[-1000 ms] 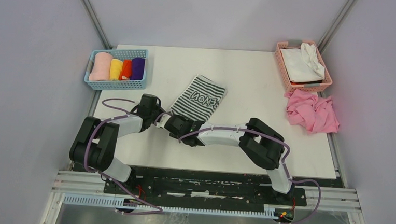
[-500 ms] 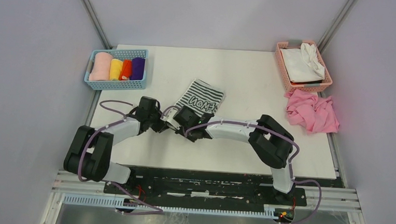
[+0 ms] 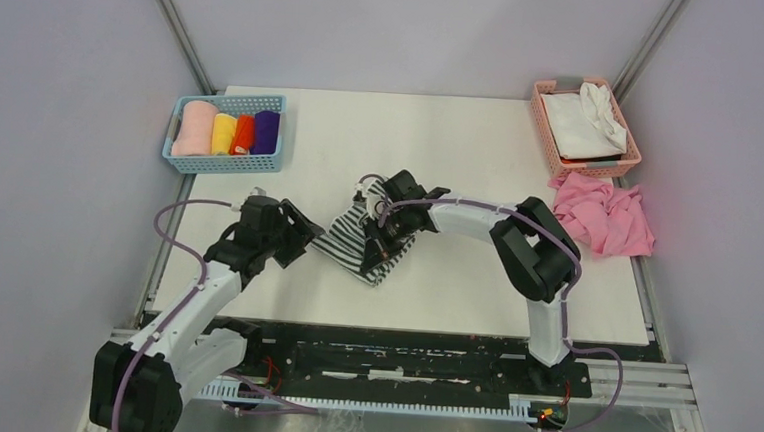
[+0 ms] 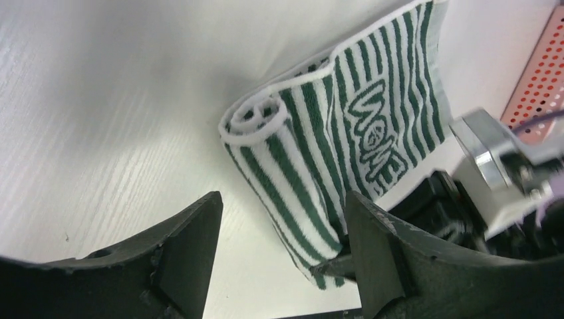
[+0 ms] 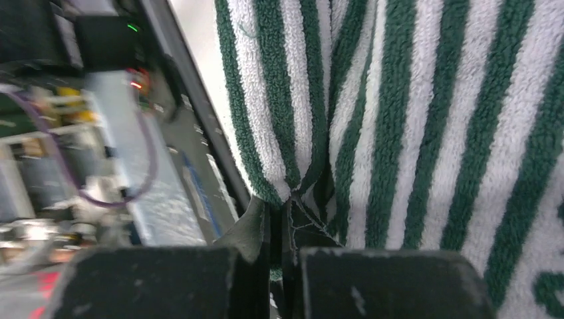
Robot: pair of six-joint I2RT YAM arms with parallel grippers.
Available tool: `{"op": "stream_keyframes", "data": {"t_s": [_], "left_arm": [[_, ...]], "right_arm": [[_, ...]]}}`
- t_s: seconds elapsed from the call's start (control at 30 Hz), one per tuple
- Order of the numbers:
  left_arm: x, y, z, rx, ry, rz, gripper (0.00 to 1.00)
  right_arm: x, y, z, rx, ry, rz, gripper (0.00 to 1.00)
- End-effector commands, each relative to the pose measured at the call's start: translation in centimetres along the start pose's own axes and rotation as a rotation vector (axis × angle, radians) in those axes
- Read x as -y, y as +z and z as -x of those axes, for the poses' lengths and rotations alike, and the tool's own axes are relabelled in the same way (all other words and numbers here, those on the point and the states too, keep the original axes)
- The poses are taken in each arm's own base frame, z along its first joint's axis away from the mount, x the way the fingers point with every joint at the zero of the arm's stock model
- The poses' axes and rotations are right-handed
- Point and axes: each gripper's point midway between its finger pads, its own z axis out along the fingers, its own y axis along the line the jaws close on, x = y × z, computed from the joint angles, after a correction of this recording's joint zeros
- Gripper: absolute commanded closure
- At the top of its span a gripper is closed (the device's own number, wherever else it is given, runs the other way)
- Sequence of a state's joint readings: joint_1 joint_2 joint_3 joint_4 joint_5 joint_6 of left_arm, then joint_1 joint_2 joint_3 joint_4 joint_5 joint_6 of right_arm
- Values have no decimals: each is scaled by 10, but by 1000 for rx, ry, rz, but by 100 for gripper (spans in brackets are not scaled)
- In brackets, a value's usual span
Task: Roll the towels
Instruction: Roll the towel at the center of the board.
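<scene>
Towels first: we count two task pieces. One striped towel (image 3: 348,244), dark-green-and-white terry, sits mid-desk toward the front. One end is curled into a loose spiral roll and the rest lies flat, showing white block lettering. One purple roll (image 3: 266,132), plain and tightly cylindrical, lies in the blue lattice basket (image 3: 223,162) at far left. It is the last of four rolls, after pink, yellow and orange-red.

One pink lattice basket (image 3: 555,138) at far right holds a white cloth (image 3: 576,123). One crumpled pink cloth (image 3: 603,218) lies just in front of it on the white woodgrain desk (image 3: 474,282).

Two arms. Left jaws stand apart, off the towel, with the rolled end just ahead of them. Right jaws are pressed together on a fold of the striped towel; we can't quite tell which edge.

Versus a second ago:
- The left arm (image 3: 216,271) has backed off leftward and its jaws have opened.
- The right arm (image 3: 468,216) has reached across the towel.
- The towel, then flat and farther back, is now part-rolled and nearer.
</scene>
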State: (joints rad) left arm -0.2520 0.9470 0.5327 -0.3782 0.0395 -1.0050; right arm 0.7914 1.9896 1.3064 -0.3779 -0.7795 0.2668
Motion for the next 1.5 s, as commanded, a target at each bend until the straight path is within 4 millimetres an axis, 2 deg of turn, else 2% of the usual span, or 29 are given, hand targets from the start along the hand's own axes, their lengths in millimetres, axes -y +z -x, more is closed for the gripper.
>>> {"op": "stream_keyframes", "data": {"t_s": [0.0, 0.17, 0.33, 0.57, 0.73, 0.83, 0.93, 1.1, 1.3, 1.33, 1.37, 1.47], "left_arm": [[-4, -7, -15, -55, 22, -37, 24], [1, -2, -21, -76, 12, -84, 24], [6, 12, -21, -94, 9, -93, 25], [12, 37, -17, -104, 4, -92, 28], [3, 58, -18, -114, 4, -44, 30], [-9, 69, -24, -137, 0, 3, 30], [-22, 73, -30, -153, -5, 49, 32], [-40, 76, -38, -170, -5, 106, 34], [-45, 78, -43, -181, 11, 128, 35], [-45, 79, -43, -184, 13, 131, 35], [-46, 79, -44, -187, 16, 134, 35], [-47, 79, -44, -185, 19, 141, 35]], "right_arm": [[-14, 2, 7, 5, 178, 254, 99], [7, 4, 11, 26, 295, 296, 99], [31, 5, 9, 38, 384, 286, 99], [48, 9, 0, 30, 436, 261, 99], [58, 9, -8, 8, 425, 185, 95], [61, 6, -12, 3, 405, 128, 87], [61, -4, -12, 13, 355, 59, 76], [47, -36, -2, 67, 178, -124, 61], [35, -75, 13, 129, -100, -491, 46], [34, -80, 18, 142, -155, -571, 40], [32, -83, 21, 147, -218, -646, 36], [20, -83, 35, 158, -390, -789, 33]]}}
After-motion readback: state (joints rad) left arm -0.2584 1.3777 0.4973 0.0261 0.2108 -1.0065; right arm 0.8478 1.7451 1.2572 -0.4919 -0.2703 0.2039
